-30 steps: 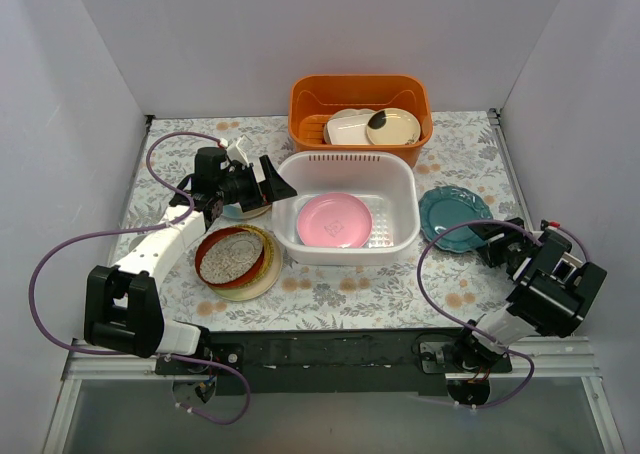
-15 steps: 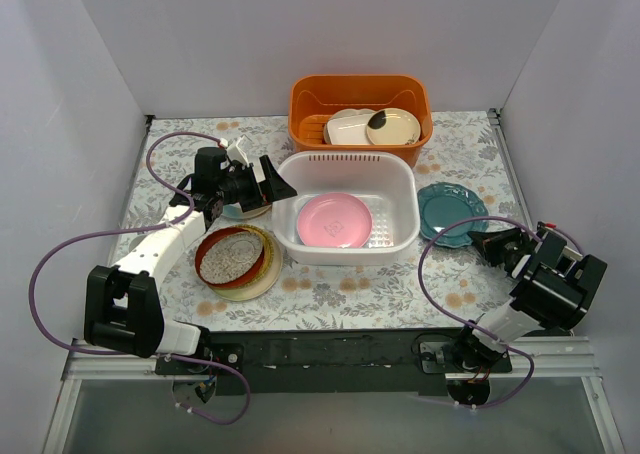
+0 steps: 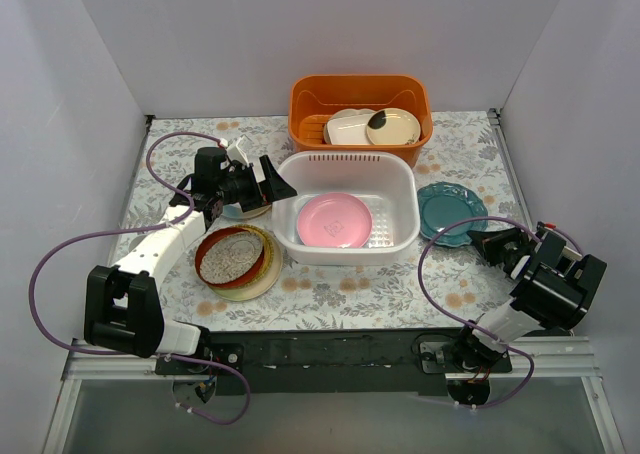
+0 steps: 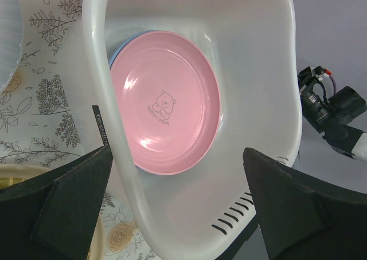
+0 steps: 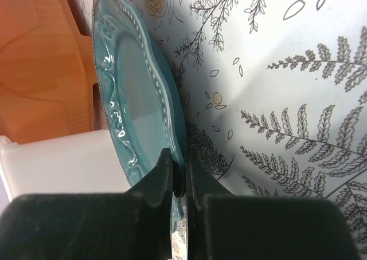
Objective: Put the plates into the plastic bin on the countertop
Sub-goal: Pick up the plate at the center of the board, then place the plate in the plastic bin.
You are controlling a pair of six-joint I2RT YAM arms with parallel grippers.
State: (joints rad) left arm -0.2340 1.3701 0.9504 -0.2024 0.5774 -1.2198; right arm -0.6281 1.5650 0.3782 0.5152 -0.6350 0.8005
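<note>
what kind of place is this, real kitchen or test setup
Likely a robot test booth, not a real kitchen: white walls close in a cloth-covered table, the left arm and right arm are bolted to its near edge, and plates lie in and beside a plastic bin.

Countertop point(image 3: 340, 289), bin point(image 3: 345, 255), basket point(image 3: 310, 102), plate stack point(image 3: 236, 260), teal plate point(image 3: 450, 210) perhaps tilted

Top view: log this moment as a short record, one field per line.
right tool: shut on the near rim of the teal plate, right of the white bin
left tool: open, at the bin's left side, holding nothing
bin contents: pink plate lying on a blue plate
left of bin: red-rimmed plate stacked on a yellow plate
orange basket: behind the bin
</note>
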